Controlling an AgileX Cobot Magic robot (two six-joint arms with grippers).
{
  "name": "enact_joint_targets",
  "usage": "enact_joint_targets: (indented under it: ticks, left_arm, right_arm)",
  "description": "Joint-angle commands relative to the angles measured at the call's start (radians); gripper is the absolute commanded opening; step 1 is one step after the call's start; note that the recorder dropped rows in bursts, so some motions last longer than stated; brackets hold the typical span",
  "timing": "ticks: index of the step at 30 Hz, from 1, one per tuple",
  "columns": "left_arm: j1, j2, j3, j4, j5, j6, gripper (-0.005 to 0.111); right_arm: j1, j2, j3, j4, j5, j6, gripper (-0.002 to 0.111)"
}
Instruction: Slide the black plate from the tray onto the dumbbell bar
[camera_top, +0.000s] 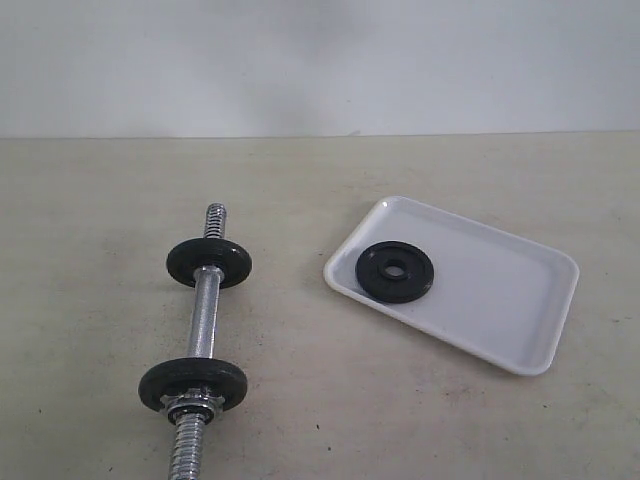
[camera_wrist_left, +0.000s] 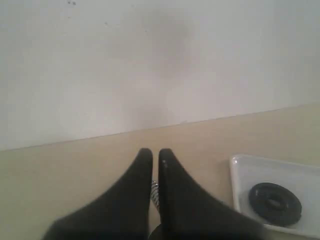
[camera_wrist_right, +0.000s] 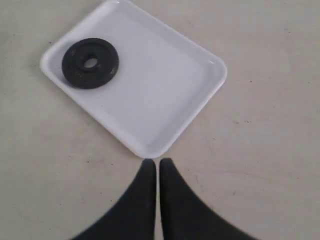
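Beige tabletop (camera_top: 300, 400), pale wall beyond. Both pincers are empty with tips together: left gripper (camera_wrist_left: 155, 152) above the dumbbell bar (camera_top: 205, 330), right gripper (camera_wrist_right: 157, 162) just short of the tray (camera_top: 500, 300). In the exterior view the bar's long axis runs 6 to 12 o'clock, with a free threaded end at 12. Black plate (camera_top: 395, 271) lies flat in the tray's 9 o'clock corner, at 3 o'clock from that end. Right arm judged nearer.

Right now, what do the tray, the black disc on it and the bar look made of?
Tray: likely plastic, glossy white, with a soft sheen and moulded rim. Black disc: matte, perhaps coated metal; no glints. Bar: shiny chrome-like steel, with bright reflections and threaded ends.
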Motion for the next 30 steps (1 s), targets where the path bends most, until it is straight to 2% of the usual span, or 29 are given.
enact_joint_targets:
  ticks: [1,2,5,6,9,11,15,20,26,30]
  left_arm:
    - [-0.005,0.004,-0.010,0.168,-0.061,-0.061,0.004]
    - [-0.005,0.009,-0.015,0.212,-0.061,-0.110,0.004]
    - [-0.005,0.051,-0.067,0.446,-0.061,-0.407,0.004]
    - [-0.005,0.083,-0.093,0.585,-0.083,-0.523,0.004]
    - [-0.005,0.178,-0.198,0.878,-0.177,-0.879,0.004]
    - [-0.005,0.244,-0.254,0.878,-0.269,-0.975,0.004]
    - [-0.005,0.369,-0.356,0.878,-0.409,-1.020,0.004]
    - [-0.005,0.470,-0.431,0.878,-0.443,-1.133,0.004]
    - [-0.005,0.587,-0.443,0.878,-0.289,-1.131,0.004]
    - [-0.005,0.664,-0.443,0.878,-0.222,-1.052,0.004]
  right_arm:
    - [0.000,0.017,-0.009,0.035,-0.122,-0.135,0.000]
    - [0.000,0.022,-0.009,0.051,-0.141,-0.198,0.000]
    - [0.000,0.054,-0.025,0.192,-0.171,-0.320,0.000]
    - [0.000,0.075,-0.037,0.256,-0.171,-0.349,0.000]
    - [0.000,0.154,-0.074,0.351,-0.140,-0.467,0.000]
    - [0.000,0.213,-0.106,0.351,-0.095,-0.507,0.000]
    - [0.000,0.313,-0.156,0.347,-0.011,-0.509,0.000]
    - [0.000,0.414,-0.198,0.351,0.057,-0.509,0.000]
    - [0.000,0.471,-0.217,0.374,0.078,-0.509,0.000]
    - [0.002,0.473,-0.217,0.401,0.074,-0.540,0.000]
